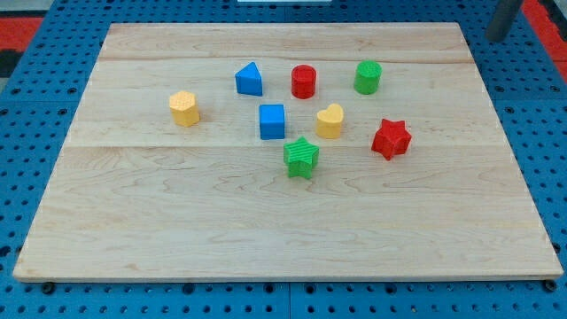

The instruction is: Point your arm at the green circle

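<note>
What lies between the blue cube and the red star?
In the camera view, the yellow heart sits between the blue cube and the red star, touching neither.

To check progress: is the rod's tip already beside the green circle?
No: my tip is off the board at the view's top right corner, well apart from the green circle.

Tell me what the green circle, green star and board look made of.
Green circle and green star: probably 3D-printed plastic, matte; fine ridged lines show on their faces. Board: light wood, likely planks joined together, given the grain and the seams across it; smooth, low sheen. My tip is off the board at the view's top right, far from the circle.
</note>
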Tool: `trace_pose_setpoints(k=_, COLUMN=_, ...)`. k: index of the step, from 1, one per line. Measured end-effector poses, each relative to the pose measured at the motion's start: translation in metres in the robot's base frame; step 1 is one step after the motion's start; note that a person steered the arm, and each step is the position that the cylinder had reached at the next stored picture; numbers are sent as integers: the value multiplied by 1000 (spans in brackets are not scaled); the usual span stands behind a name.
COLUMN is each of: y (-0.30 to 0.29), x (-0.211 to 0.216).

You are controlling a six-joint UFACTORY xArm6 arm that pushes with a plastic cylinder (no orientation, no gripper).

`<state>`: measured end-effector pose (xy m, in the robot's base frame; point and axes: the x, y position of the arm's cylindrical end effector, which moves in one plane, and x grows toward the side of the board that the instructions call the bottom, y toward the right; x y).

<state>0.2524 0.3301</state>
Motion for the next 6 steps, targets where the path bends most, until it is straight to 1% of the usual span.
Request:
trace_pose_setpoints(k=1, y=-24, x=60)
trace_pose_setpoints(k=2, y=-67, x=94)
trace_pose_setpoints(k=3, y=-110, x=78)
trace_pose_setpoints(k=4, y=-135, x=66)
trace_pose_setpoints(k=6, y=-139, x=66)
